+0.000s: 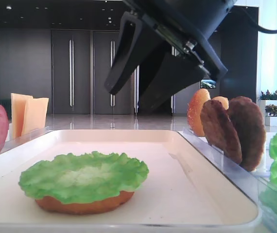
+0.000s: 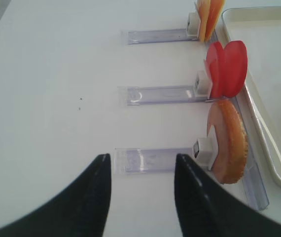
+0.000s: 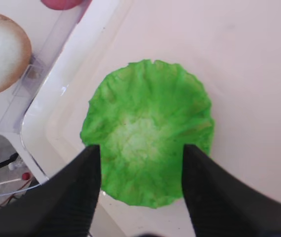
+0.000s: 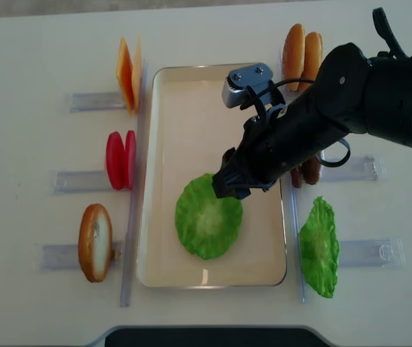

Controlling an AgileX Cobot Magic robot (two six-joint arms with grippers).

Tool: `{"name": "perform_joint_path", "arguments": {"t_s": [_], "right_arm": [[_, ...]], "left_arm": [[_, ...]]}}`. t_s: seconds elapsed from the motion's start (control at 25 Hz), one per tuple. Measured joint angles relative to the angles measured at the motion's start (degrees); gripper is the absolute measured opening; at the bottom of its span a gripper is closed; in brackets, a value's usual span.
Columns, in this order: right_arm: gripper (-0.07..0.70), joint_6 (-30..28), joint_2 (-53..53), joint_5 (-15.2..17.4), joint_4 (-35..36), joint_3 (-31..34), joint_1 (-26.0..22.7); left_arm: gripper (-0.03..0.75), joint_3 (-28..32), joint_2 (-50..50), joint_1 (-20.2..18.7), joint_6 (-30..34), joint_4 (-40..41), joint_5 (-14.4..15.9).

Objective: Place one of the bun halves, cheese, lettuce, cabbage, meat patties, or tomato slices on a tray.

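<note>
A green ruffled lettuce (image 4: 207, 217) leaf lies flat on a bun half (image 1: 80, 206) at the near left of the cream tray (image 4: 164, 123). My right gripper (image 3: 141, 153) hangs just above the leaf (image 3: 148, 133), open, with nothing between its black fingers and the leaf free below them. Seen from the table's level, it (image 1: 128, 99) is well clear of the lettuce (image 1: 85, 177). My left gripper (image 2: 143, 160) is open over bare white table, left of an upright bun half (image 2: 229, 148). Cabbage is out of view.
Clear holders flank the tray. Left side: cheese (image 4: 126, 72), tomato slices (image 4: 119, 159), a bun half (image 4: 95, 242). Right side: bun halves (image 4: 301, 47), meat patties (image 1: 235, 128) partly behind the arm, another lettuce leaf (image 4: 318, 247).
</note>
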Motion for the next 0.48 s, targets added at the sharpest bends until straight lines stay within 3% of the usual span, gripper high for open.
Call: {"name": "perform_joint_path", "arguments": {"t_s": [0.28, 0.48], "right_arm": [[0.387, 10.2, -5.3, 0.2, -12.4, 0.0, 0.0], [0.387, 20.9, -10.6, 5.4, -24.5, 0.0, 0.0]], "left_arm": [[0.327, 0.0, 0.0, 0.0, 0.0, 0.0, 0.0], [0.327, 0.0, 0.0, 0.0, 0.0, 0.0, 0.0]]}}
